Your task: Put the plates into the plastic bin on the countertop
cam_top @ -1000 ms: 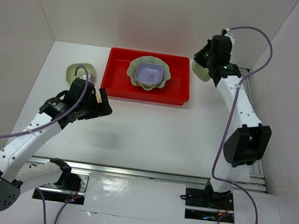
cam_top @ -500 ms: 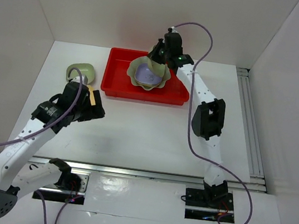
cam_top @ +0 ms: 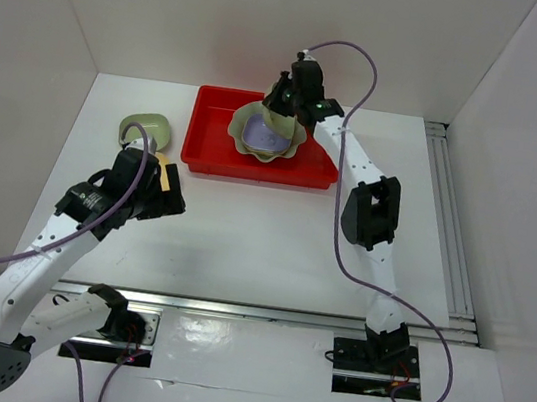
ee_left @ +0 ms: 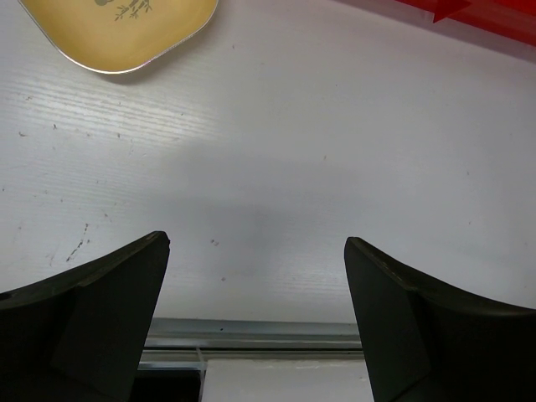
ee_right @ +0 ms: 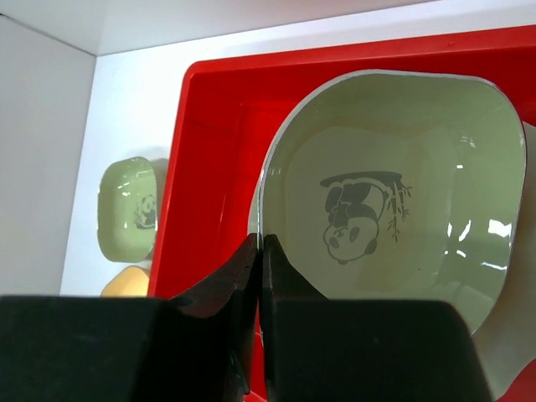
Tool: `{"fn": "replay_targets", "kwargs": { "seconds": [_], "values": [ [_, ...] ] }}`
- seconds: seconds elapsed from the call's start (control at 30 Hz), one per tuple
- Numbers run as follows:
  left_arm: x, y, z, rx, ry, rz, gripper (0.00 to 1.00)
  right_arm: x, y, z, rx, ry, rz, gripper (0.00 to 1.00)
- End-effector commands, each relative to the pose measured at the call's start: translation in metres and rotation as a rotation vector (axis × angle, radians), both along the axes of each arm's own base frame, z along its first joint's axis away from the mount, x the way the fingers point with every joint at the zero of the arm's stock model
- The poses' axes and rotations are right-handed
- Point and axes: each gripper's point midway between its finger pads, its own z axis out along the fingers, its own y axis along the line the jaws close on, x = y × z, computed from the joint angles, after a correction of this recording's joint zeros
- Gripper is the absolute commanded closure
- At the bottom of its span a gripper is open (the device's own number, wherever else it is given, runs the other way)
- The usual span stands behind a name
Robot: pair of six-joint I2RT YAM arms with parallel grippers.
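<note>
The red plastic bin (cam_top: 213,132) stands at the back of the white countertop (cam_top: 264,231). In it lies the large pale green scalloped dish (cam_top: 292,144) with the lavender dish (cam_top: 263,136) inside. My right gripper (cam_top: 282,110) is shut on the rim of a small green panda dish (ee_right: 394,201) and holds it over the scalloped dish; its jaws (ee_right: 262,251) pinch the dish's left edge. A second green dish (cam_top: 145,129) sits left of the bin. My left gripper (cam_top: 164,190) is open and empty above the countertop, its fingers (ee_left: 126,285) wide apart. A yellow dish (ee_left: 117,29) lies just beyond it.
White walls close in the back and both sides. A metal rail (cam_top: 448,218) runs along the right side of the countertop. The bin's corner (ee_left: 486,17) shows in the left wrist view. The right wrist view shows the second green dish (ee_right: 130,205) and the yellow dish (ee_right: 126,280) outside the bin (ee_right: 209,167).
My right arm has swung from the back right corner to over the bin, carrying the green dish. My left arm has drawn slightly back toward the near left.
</note>
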Motion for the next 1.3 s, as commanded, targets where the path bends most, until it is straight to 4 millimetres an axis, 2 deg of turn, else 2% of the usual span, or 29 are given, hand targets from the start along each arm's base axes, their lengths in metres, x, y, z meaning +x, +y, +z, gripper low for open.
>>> {"fn": "replay_targets", "kwargs": {
  "seconds": [0.0,0.1,0.13,0.17,0.27,0.3,0.33,0.4,0.47,0.5,0.57,0.6,0.67,0.7,0.73,0.77,0.8,0.83,0.9,0.93,0.97,1.0,1.03,1.07,1.1,1.13,1.17,1.2,1.27],
  "values": [
    [0.0,0.005,0.002,0.019,-0.017,0.004,0.01,0.003,0.004,0.017,0.008,-0.065,0.005,0.9],
    [0.0,0.005,0.002,0.019,-0.017,0.004,0.01,0.004,0.005,0.027,0.017,-0.084,0.005,0.75],
    [0.0,0.005,0.002,0.019,-0.017,0.004,0.01,0.005,0.005,0.02,0.013,-0.075,0.005,0.68],
    [0.0,0.005,0.002,0.019,-0.017,0.004,0.01,0.006,0.006,0.026,0.018,-0.085,0.005,0.54],
    [0.0,0.005,0.002,0.019,-0.017,0.004,0.01,0.005,0.012,0.031,0.018,-0.103,0.018,0.32],
    [-0.001,0.005,-0.001,0.023,-0.008,0.004,0.01,0.003,0.018,0.038,0.026,-0.117,0.026,0.27],
    [-0.001,0.005,-0.001,0.023,-0.008,0.004,0.01,0.003,0.018,0.042,0.03,-0.125,0.026,0.23],
    [-0.001,0.005,-0.001,0.023,-0.008,0.004,0.01,0.005,0.017,0.055,0.032,-0.156,0.019,0.23],
    [-0.001,0.005,-0.001,0.023,-0.008,0.004,0.01,0.006,0.014,0.058,0.028,-0.159,0.006,0.19],
    [-0.001,0.005,-0.001,0.023,-0.008,0.004,0.01,0.006,0.014,0.058,0.028,-0.159,0.006,0.12],
    [-0.001,0.005,-0.001,0.023,-0.008,0.004,0.01,0.004,0.011,0.061,0.015,-0.161,0.0,0.1],
    [-0.001,0.005,-0.001,0.023,-0.008,0.004,0.01,0.002,0.009,0.055,-0.001,-0.152,0.004,0.1],
    [0.001,0.006,-0.003,0.026,-0.002,0.016,0.01,-0.003,0.002,0.065,-0.016,-0.165,-0.012,0.09],
    [0.002,0.01,-0.003,0.039,-0.007,0.03,0.01,-0.007,0.0,0.057,-0.057,-0.159,-0.022,0.02],
    [0.003,0.011,-0.003,0.046,0.005,0.048,0.01,-0.016,-0.002,0.071,-0.073,-0.179,-0.032,0.0],
    [0.005,0.014,-0.005,0.055,0.01,0.068,0.01,-0.019,-0.01,0.069,-0.106,-0.174,-0.048,0.0],
    [0.009,0.017,-0.007,0.077,0.018,0.095,0.01,-0.025,-0.015,0.056,-0.172,-0.157,-0.069,0.0],
    [0.012,0.021,-0.007,0.083,0.028,0.123,0.01,-0.037,-0.019,0.072,-0.188,-0.173,-0.075,0.0],
    [0.02,0.025,-0.002,0.094,0.034,0.158,0.01,-0.052,-0.035,0.071,-0.25,-0.165,-0.102,0.0],
    [0.025,0.025,-0.007,0.113,0.057,0.163,0.01,-0.066,-0.046,0.034,-0.307,-0.106,-0.097,0.0],
    [0.029,0.025,-0.007,0.11,0.064,0.179,0.01,-0.079,-0.055,0.08,-0.252,-0.21,-0.11,0.0],
    [0.034,0.024,-0.006,0.111,0.067,0.179,0.01,-0.091,-0.06,0.081,-0.247,-0.228,-0.097,0.0],
    [0.047,0.02,0.004,0.113,0.029,0.159,0.01,-0.108,-0.075,0.042,-0.287,-0.17,-0.074,0.0],
    [0.055,0.016,0.001,0.121,0.036,0.132,0.01,-0.12,-0.079,0.046,-0.278,-0.188,-0.061,0.0],
    [0.063,0.015,0.003,0.128,0.029,0.112,0.01,-0.137,-0.087,0.079,-0.24,-0.262,-0.056,0.0],
    [0.076,0.013,0.013,0.157,-0.011,0.067,0.01,-0.147,-0.098,0.063,-0.273,-0.24,-0.039,0.0],
    [0.085,0.012,0.014,0.174,-0.019,0.034,0.01,-0.157,-0.102,0.064,-0.273,-0.235,-0.03,0.0],
    [0.095,0.012,0.004,0.201,0.007,-0.007,0.01,-0.169,-0.112,0.082,-0.263,-0.27,-0.028,0.0],
    [0.114,0.013,0.002,0.276,-0.017,-0.063,0.01,-0.186,-0.119,0.076,-0.271,-0.264,-0.008,0.0]
  ]
}}
